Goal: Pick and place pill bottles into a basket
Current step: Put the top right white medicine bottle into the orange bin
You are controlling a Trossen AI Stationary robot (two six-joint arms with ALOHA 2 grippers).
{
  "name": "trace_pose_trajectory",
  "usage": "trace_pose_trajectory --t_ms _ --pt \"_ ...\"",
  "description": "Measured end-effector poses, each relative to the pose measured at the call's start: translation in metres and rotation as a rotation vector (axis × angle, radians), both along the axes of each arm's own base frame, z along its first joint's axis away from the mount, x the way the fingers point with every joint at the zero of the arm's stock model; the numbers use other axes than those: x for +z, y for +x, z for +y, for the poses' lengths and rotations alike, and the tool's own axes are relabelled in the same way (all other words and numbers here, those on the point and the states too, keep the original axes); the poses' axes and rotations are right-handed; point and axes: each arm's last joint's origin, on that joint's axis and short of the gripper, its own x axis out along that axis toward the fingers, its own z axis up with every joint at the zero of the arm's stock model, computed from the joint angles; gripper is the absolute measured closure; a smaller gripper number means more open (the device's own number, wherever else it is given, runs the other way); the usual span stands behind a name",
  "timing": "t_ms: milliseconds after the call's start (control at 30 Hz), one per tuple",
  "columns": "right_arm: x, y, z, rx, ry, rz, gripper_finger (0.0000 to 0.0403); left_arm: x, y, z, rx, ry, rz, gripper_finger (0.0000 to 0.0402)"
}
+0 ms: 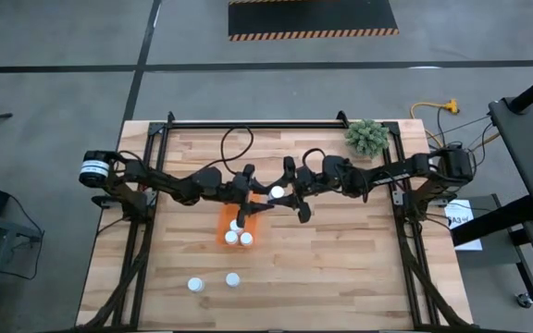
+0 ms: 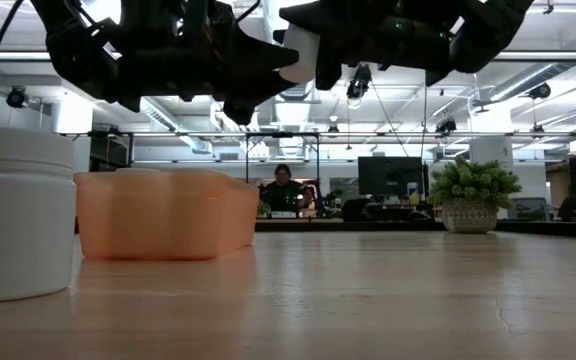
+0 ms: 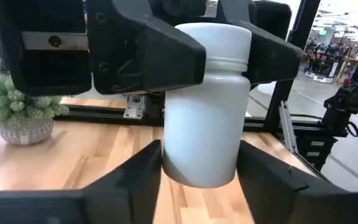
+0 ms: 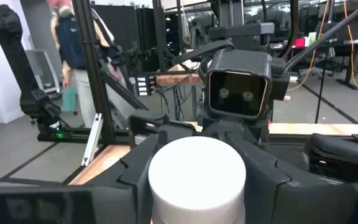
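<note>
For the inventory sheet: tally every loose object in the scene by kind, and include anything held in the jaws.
Pill bottles: 6
Orange basket: 1
Green plant: 1
Total: 8

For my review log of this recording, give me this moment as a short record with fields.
held item: one pill bottle, in the air above the table, just beyond the basket
right gripper: shut on the pill bottle at its cap end
left gripper: at the same bottle's lower body; grip unclear
basket: orange, below the grippers, three white caps visible inside
loose bottles: two, upright on the table's near side
other: green plant at the far right corner
</note>
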Motion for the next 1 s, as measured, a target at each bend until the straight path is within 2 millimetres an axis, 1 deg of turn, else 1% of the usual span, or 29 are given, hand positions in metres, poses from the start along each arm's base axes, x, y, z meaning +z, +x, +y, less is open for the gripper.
trace_pose_trajectory --t_ms 100,200,300,367,533,700,800,900,1000 --pt "0.002 -0.001 -0.002 -0.009 0.0 -0.008 0.0248 -0.005 -0.002 0.0 -0.002 -0.033 0.032 0.0172" --pt "0.006 -0.003 -0.008 -0.026 0.006 -0.019 0.0248 -0.01 -0.009 -0.001 -0.008 -0.05 0.077 0.0132" --pt "0.01 -0.005 -0.013 -0.043 0.003 -0.034 0.0248 -0.013 -0.02 -0.001 -0.008 -0.083 0.126 0.0104" --pt "0.01 -0.006 -0.016 -0.052 0.004 -0.033 0.0248 -0.012 -0.028 -0.002 -0.009 -0.104 0.118 0.0093" --pt "-0.001 0.0 -0.018 -0.079 0.009 0.0 0.0248 0.004 -0.055 -0.004 -0.013 -0.098 0.033 0.0088" --pt "-0.016 0.016 -0.017 -0.072 0.029 0.011 0.0248 0.021 -0.08 -0.003 0.048 -0.063 -0.08 0.0087" --pt "-0.028 0.029 -0.015 -0.06 0.031 0.004 0.0248 0.024 -0.092 -0.003 0.092 -0.046 -0.112 0.0087" --pt "-0.039 0.042 -0.015 -0.054 0.036 0.004 0.0248 0.025 -0.1 -0.003 0.093 -0.045 -0.137 0.0086" --pt "-0.05 0.053 -0.013 -0.044 0.038 0.017 0.0248 0.023 -0.106 -0.003 0.091 -0.057 -0.141 0.0086"
